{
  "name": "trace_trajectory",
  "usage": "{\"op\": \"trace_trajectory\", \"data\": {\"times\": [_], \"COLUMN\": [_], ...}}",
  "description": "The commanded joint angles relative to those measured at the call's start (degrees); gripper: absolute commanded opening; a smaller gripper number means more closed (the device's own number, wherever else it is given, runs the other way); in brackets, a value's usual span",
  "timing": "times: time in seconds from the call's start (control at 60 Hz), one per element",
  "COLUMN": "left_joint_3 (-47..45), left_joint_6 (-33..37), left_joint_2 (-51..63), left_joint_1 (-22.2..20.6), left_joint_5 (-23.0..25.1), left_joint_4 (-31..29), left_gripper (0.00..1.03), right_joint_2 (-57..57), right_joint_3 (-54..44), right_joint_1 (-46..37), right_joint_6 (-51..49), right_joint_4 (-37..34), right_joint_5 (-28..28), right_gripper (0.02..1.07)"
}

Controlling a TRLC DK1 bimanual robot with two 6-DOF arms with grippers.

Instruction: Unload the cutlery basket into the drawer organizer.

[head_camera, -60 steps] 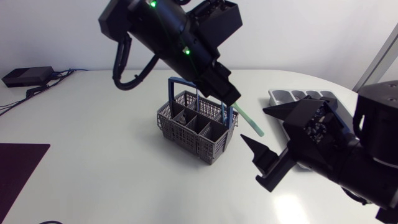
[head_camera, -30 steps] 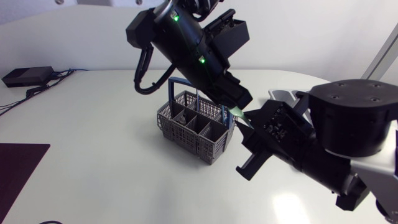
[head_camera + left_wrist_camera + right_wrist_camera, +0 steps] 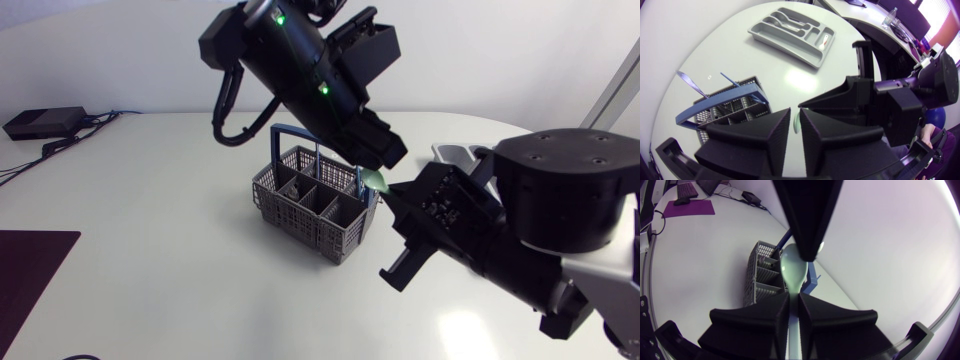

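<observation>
The job was partway done. In the left wrist view the organizer (image 3: pixel 785 46) lay well beyond the basket (image 3: pixel 300 212) on the surface (image 3: pixel 150 260), and several pieces already sat in its compartments. The basket was not empty. A knife (image 3: pixel 690 82) and a thin blue piece (image 3: pixel 732 81) stood up out of it, and whatever else lay deeper in its cells could not be made out.

One spoon (image 3: pixel 377 180) was out of the basket and not yet in the organizer. It hung in the air just beside the basket's end, between the two arms. The left tool (image 3: pixel 795 114) was narrowed onto it, with only a pale green sliver showing in the slim gap between its fingers. The right tool (image 3: pixel 794 300) looked closed on the handle in the same narrow way, so both seemed to grip the spoon at once, as in a handover. By that reading, the left tool had yet to let go, the spoon had yet to be carried to a compartment, and the basket's remaining pieces were left to do.

The spoon was pale green and glossy, probably plastic. It had a smooth oval bowl and a slim handle that ran straight down into the right tool. The far end of its bowl was hidden behind the left tool's fingers.
</observation>
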Motion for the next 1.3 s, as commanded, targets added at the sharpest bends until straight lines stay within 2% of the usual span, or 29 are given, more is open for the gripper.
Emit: {"op": "trace_trajectory", "data": {"times": [0.0, 0.05, 0.083, 0.183, 0.35, 0.5, 0.633, 0.8, 0.883, 1.183, 1.283], "left_joint_3": [4.2, 5.4, 6.2, 7.6, 9.2, 5.8, -0.9, -9.5, -12.3, -17.8, -19.0], "left_joint_6": [-1.9, -2.3, -2.9, -3.2, -0.3, 6.3, 13.6, 17.2, 17.8, 19.7, 20.6], "left_joint_2": [0.2, 0.1, -0.2, -1.7, -2.8, -4.6, -7.9, -10.5, -10.8, -11.0, -11.0], "left_joint_1": [1.5, 2.4, 3.1, 5.3, 9.6, 13.2, 13.6, 13.9, 14.0, 15.1, 15.4], "left_joint_5": [0.7, 0.9, 0.9, 0.8, 0.8, 0.2, -3.1, -4.8, -6.0, -6.1, -6.2], "left_joint_4": [0.6, 1.6, 2.9, 6.4, 5.4, 3.8, 3.9, 4.9, 5.2, 7.1, 7.5], "left_gripper": [0.57, 0.74, 0.80, 0.89, 0.89, 0.89, 0.89, 0.89, 0.89, 0.89, 0.89], "right_joint_2": [0.3, 0.2, 0.0, -1.3, -4.9, -8.2, -8.8, -7.0, -2.9, 14.7, 22.3], "right_joint_3": [-0.4, -0.6, -0.6, -1.1, -2.2, -2.8, -3.3, -4.4, -4.4, -0.3, 3.3], "right_joint_1": [0.9, 1.0, 1.0, 0.9, -3.1, -14.7, -28.1, -44.5, -51.3, -70.2, -75.5], "right_joint_6": [-0.4, -0.4, -0.3, -0.3, -1.1, -3.8, -9.0, -20.1, -25.3, -44.0, -52.0], "right_joint_4": [-0.8, -1.0, -1.6, -3.0, -7.2, -11.4, -14.2, -16.6, -17.0, -17.1, -17.2], "right_joint_5": [-0.4, -0.5, -0.7, -1.4, -6.2, -18.7, -30.9, -44.1, -48.7, -58.3, -59.2], "right_gripper": [0.07, 0.07, 0.07, 0.07, 0.07, 0.07, 0.07, 0.07, 0.07, 0.07, 0.07]}}
